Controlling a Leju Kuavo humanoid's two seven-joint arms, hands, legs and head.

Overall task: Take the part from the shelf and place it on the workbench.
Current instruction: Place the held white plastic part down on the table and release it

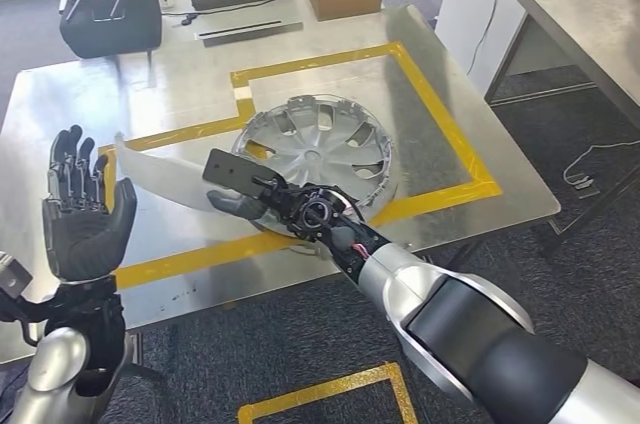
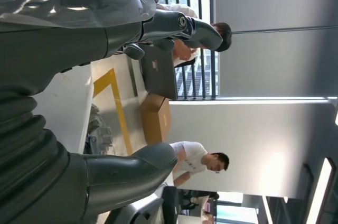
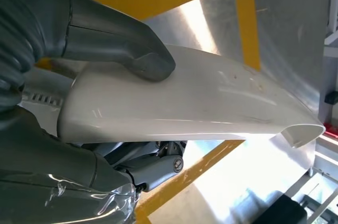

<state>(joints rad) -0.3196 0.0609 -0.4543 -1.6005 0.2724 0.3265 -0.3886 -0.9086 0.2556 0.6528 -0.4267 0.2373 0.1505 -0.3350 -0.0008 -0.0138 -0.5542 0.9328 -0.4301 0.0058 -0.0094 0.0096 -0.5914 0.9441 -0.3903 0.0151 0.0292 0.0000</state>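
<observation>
Already over the workbench [image 1: 468, 134], the right hand [image 1: 260, 199] grasps the long white part [image 1: 162, 172] beside the hubcap [image 1: 321, 144]; placing is underway. Next: lower, release. Left hand [image 1: 79, 209] spread, idle.

Silver arms, dark grey robot hand [image 1: 79, 209], exposed wrist wiring.
</observation>
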